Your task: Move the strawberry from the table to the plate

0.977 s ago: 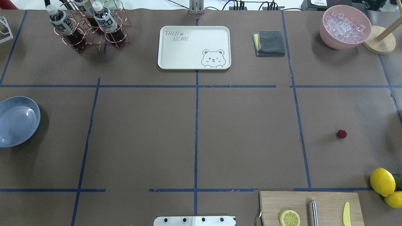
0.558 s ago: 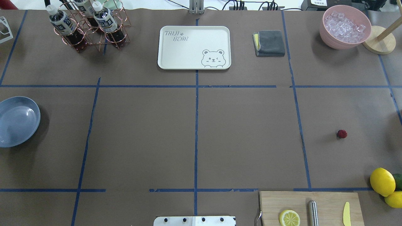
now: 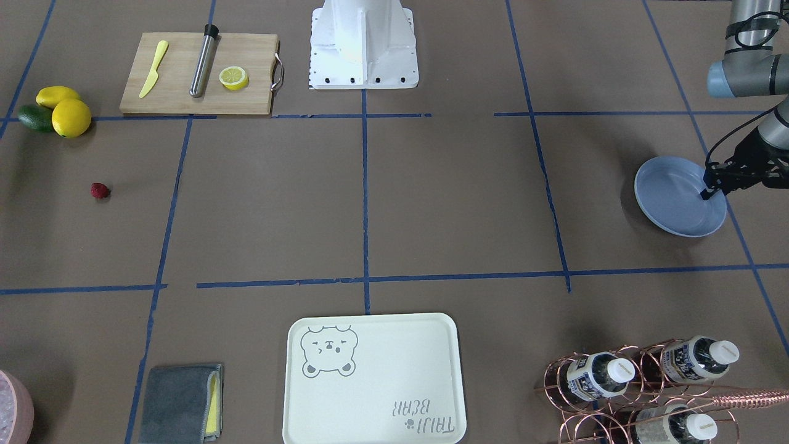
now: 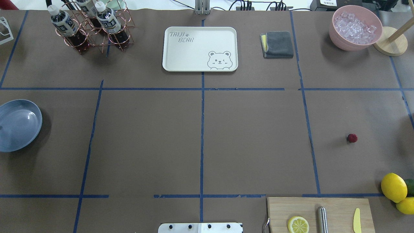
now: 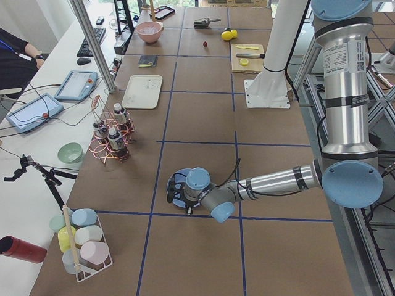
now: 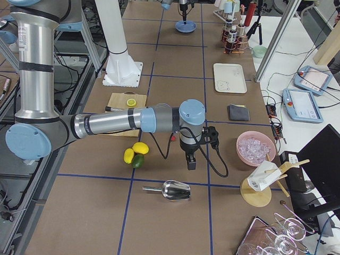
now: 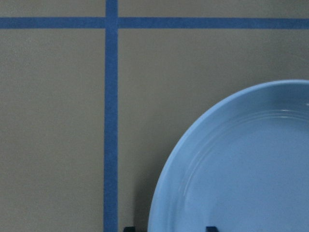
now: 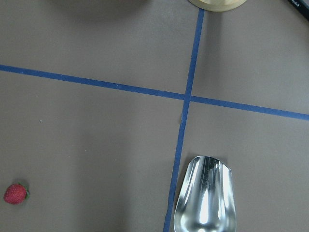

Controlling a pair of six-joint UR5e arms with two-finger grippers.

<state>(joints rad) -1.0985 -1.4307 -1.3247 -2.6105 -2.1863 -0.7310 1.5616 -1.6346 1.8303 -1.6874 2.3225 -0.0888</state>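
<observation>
The strawberry (image 4: 352,138) sits alone on the counter (image 4: 252,142) not far from the lemons (image 4: 393,187), well apart from the blue plate (image 4: 19,126) at the left end. The left fingers (image 3: 707,190) stand parted astride the plate's rim. The right fingers (image 6: 190,162) hang over the counter, parted wide.
</observation>
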